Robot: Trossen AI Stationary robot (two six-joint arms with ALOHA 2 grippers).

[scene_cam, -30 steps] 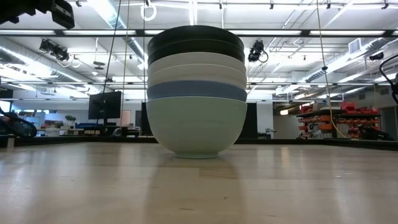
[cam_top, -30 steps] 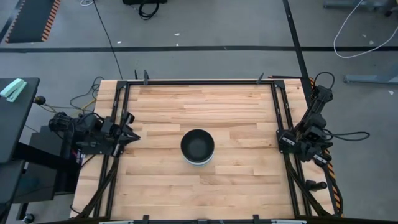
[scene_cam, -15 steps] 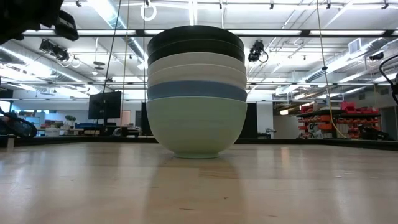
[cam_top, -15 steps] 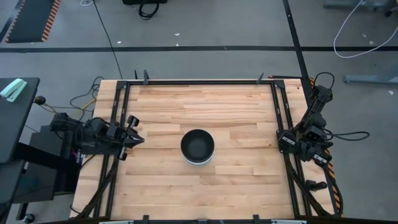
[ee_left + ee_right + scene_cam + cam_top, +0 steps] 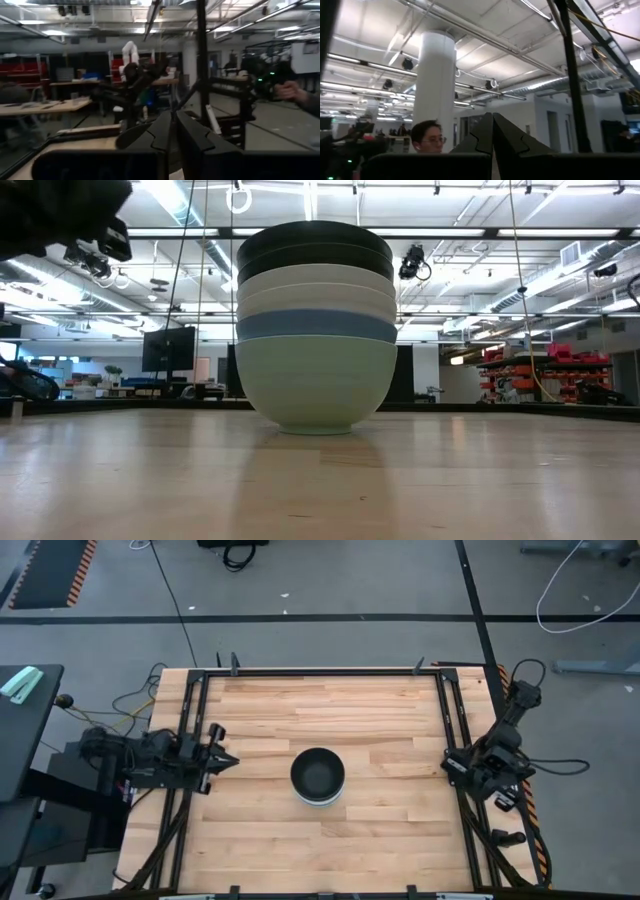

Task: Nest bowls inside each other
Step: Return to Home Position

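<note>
The bowls (image 5: 318,777) stand nested in one stack at the table's middle. In the low view the pale mint green bowl (image 5: 315,385) is lowest and rests by its base on the wood. The blue bowl (image 5: 316,326), two white bowls (image 5: 316,288) and two black bowls (image 5: 315,242) sit in it in turn. My left gripper (image 5: 230,758) is shut at the table's left edge, pointing toward the stack, well apart from it. My right gripper (image 5: 450,766) is shut at the right edge. Both wrist views show the fingers closed, with part of the stack behind them in the left one.
A dark metal frame (image 5: 320,671) runs round the wooden table top (image 5: 380,720). Bare wood lies all round the stack. A black stand (image 5: 25,730) is left of the table. A person (image 5: 429,136) shows in the room beyond the table.
My left gripper has crept toward the table's right, nearer the stack, staying shut. My right arm has shifted slightly at the right edge. The stack of bowls has kept still.
</note>
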